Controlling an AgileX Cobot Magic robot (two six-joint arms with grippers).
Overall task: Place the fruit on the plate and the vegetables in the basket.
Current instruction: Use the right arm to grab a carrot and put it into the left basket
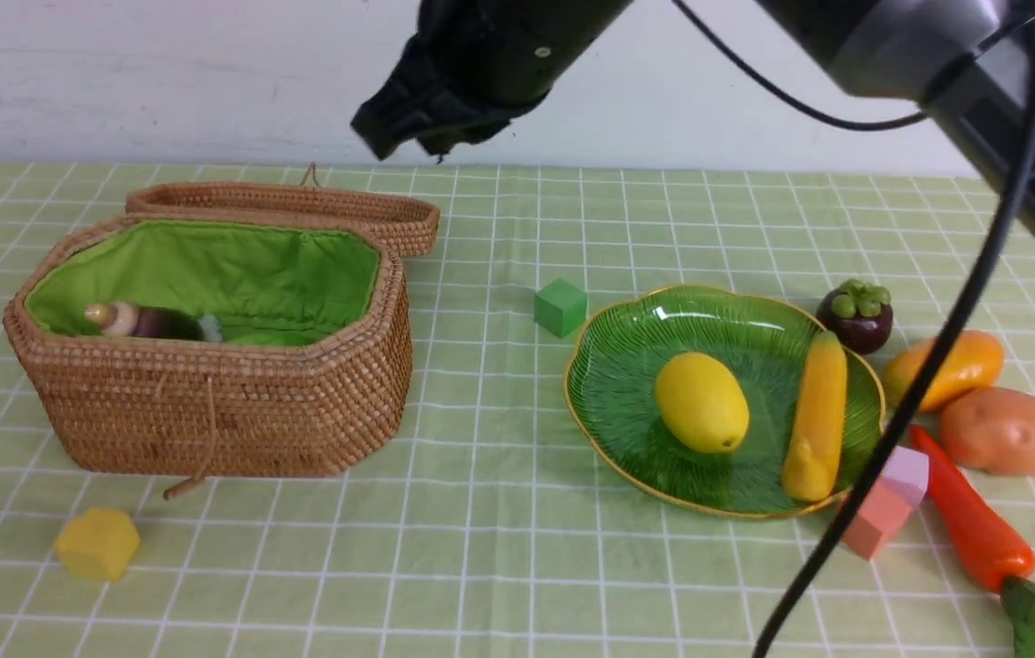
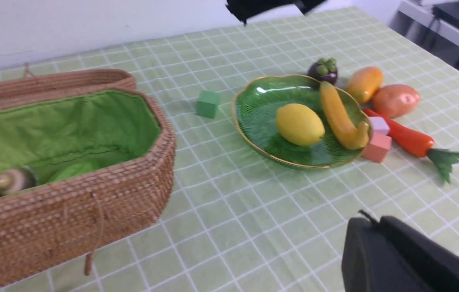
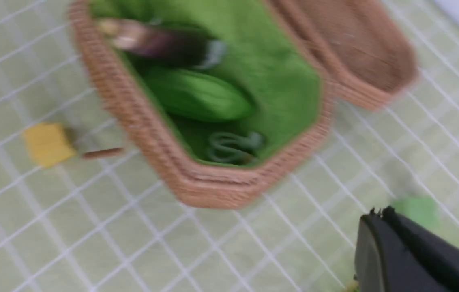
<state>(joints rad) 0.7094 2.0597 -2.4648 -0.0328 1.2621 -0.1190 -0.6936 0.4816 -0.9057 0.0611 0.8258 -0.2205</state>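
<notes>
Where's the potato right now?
Front view, far right: the potato lies on the table beside the mango and the pepper, right of the plate.

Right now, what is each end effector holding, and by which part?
Nothing is held: the left end effector and the right end effector are both shut, with nothing between their fingers.

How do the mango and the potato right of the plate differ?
The mango is orange-yellow and slimmer; the potato is pinkish-brown and bulkier. The mango lies farther back, the potato nearer, by the pepper. Both are glossy and lie on the cloth, outside the plate.
</notes>
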